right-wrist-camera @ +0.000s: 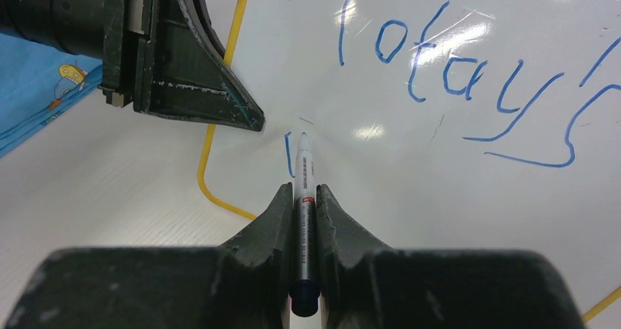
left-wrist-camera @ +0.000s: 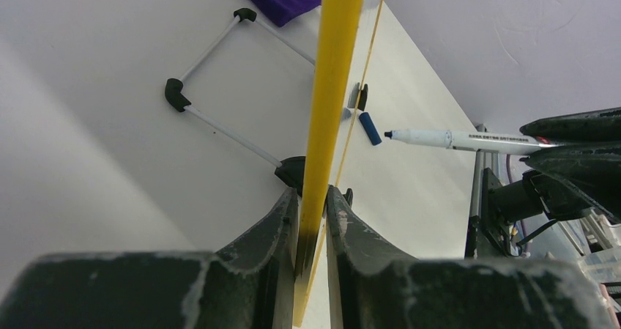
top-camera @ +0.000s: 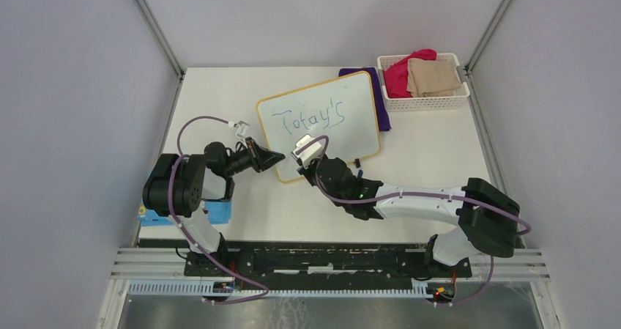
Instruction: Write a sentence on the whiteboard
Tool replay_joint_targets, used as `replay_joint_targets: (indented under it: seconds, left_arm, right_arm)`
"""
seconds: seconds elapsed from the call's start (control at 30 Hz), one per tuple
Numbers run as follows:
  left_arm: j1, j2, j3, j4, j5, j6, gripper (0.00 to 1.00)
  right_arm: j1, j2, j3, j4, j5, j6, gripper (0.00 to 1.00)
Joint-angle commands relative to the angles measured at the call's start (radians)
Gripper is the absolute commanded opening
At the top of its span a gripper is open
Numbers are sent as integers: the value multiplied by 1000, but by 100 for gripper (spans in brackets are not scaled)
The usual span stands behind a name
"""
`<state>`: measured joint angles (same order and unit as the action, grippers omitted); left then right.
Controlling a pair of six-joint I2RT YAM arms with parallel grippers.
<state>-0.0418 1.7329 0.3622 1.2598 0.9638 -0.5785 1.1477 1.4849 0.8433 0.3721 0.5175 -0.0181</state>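
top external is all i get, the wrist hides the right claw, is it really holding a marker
observer: Yes, the right claw is shut on the marker, tip just off the whiteboard below "Today's".
operator: and the left claw
observer: The left claw pinches the whiteboard's frame edge between its fingers.
operator: second line started
observer: Barely. There is only one short blue stroke beside the tip.

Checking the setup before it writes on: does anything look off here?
The whiteboard sits skewed to the table edges, overlapping a purple cloth; a blue cap lies loose near it. Nothing spilled or broken.
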Motion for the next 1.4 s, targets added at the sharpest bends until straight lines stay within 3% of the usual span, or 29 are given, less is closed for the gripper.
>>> replay_joint_targets:
  seconds: [0.0,0.83,1.37]
  left_arm:
    - [-6,8,15,-66,-50,55,2]
    - [-7,8,22,-85,-48,60,2]
    - [-7,7,23,-86,-47,62,2]
  right_arm:
    - [-17,13,59,24,10,-11,0]
    - [-37,56,-13,-9,5,17,0]
    - [-17,56,-48,-7,-90,59,0]
